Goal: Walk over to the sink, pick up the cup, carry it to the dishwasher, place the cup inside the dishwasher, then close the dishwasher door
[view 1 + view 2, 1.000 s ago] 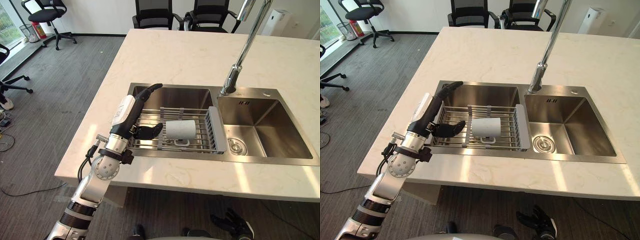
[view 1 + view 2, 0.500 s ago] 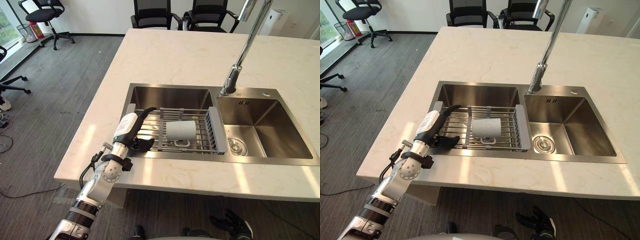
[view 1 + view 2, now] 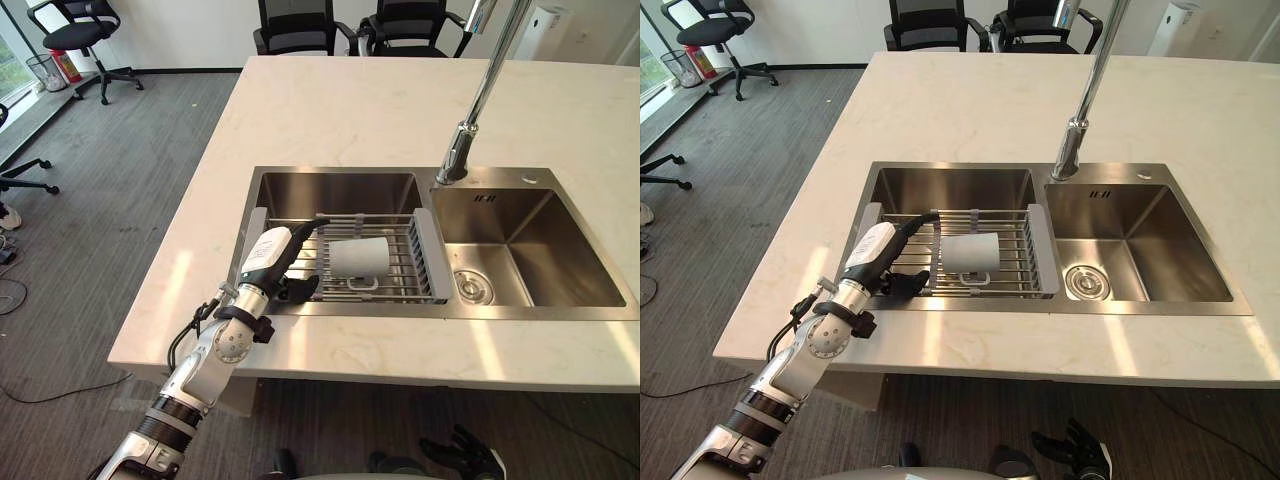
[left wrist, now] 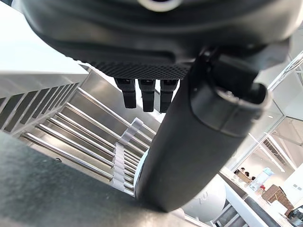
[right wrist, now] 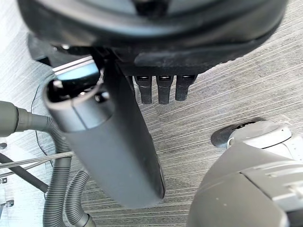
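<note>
Left eye view, nearest first: the right hand [image 3: 462, 449] hangs in front of the worktop. Its own wrist view shows its fingers [image 5: 161, 90] straight and slack, holding nothing.

Next comes the left hand [image 3: 272, 252], reaching over the front edge of the worktop [image 3: 330, 350] to the near-left end of the rack [image 3: 400, 272]. Its fingers [image 3: 306, 230] are stretched out together toward the cup. The thumb [image 3: 303, 288] stands apart below them, close over the bars, and nothing lies between thumb and fingers. The cup [image 3: 358, 257] lies on its side across the middle of the rack, with its handle turned to the near side. The fingertips end just beside its left end; I cannot tell whether they touch it.

The risks, as I judge them:
- **Pushing the cup:** It is round and rests loose on smooth bars. A reach that meets its end before the thumb is under it would push it along the rack, not capture it.
- **Catching the thumb:** Set this low, the thumb could catch in a gap between bars and stall the closing.
- **Shifting the rack:** It merely bridges the left basin of the sink [image 3: 340, 192]. A hard press could slide it, cup and all.
- **Losing the grip:** A shallow hold on the smooth wall could slip on lifting and drop the cup onto steel.

The tap [image 3: 468, 135] stands well apart to the right, so it matters only if the lift swings wide.
</note>
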